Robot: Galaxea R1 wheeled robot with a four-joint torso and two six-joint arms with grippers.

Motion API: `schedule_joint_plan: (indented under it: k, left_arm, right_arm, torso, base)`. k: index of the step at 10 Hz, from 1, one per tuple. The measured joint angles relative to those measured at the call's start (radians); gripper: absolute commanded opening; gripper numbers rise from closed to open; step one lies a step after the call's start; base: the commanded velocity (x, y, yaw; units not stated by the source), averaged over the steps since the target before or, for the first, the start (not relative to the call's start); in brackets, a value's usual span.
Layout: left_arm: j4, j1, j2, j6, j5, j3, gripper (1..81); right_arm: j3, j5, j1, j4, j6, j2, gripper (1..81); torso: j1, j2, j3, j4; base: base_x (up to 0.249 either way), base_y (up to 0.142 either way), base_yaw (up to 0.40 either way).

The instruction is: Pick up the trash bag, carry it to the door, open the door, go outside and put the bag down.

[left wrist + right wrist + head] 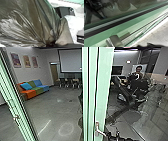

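Bag (25, 18) is seen large in the left wrist view, its creases drawn together at left gripper (50, 43); fingers judged clamped on the gathered plastic. Right gripper (114, 136) is at lower centre-right of the head frame, close to handle (97, 128); its state cannot be told. Step in hand judged as door work. Lever should be pressed squarely, without scraping the frame (88, 92), and door (103, 84) swung slowly by small base moves. Bag should be held out of the door's sweep; thin plastic could be snagged or torn on an edge.

Counts, near to far: bag, 1; clear handle, 1, plus an unclear fitting (16, 118) at lower left of the head frame; sofa (32, 90), 1, mid-left; person (138, 70), 1, upper right; screen (71, 60), 1, upper centre; wall pictures (26, 61), 3, upper left. Chairs (68, 83) are too blurred to be counted.
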Motion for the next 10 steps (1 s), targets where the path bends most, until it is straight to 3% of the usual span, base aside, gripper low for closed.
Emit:
schedule_joint_plan:
  k: [3, 6, 10]
  left_arm:
    - [0.000, 0.000, 0.000, 0.000, -0.001, 0.000, 1.0]
    - [0.000, -0.008, 0.000, 0.000, -0.003, 0.000, 1.0]
    - [0.000, -0.014, 0.000, 0.000, -0.004, 0.000, 1.0]
  right_arm:
    - [0.001, 0.023, 0.003, -0.016, -0.010, -0.002, 81.1]
    - [0.013, 0.070, 0.017, -0.039, -0.021, -0.002, 81.1]
    - [-0.003, 0.088, 0.020, -0.058, -0.032, 0.001, 81.1]
  torso:
    - [0.000, 0.000, -0.020, 0.000]
    - [-0.001, 0.000, -0.080, 0.000]
    - [0.000, 0.000, -0.091, 0.000]
  base:
    - [0.000, 0.000, 0.000]
    - [0.000, 0.000, 0.000]
    - [0.000, 0.000, 0.000]
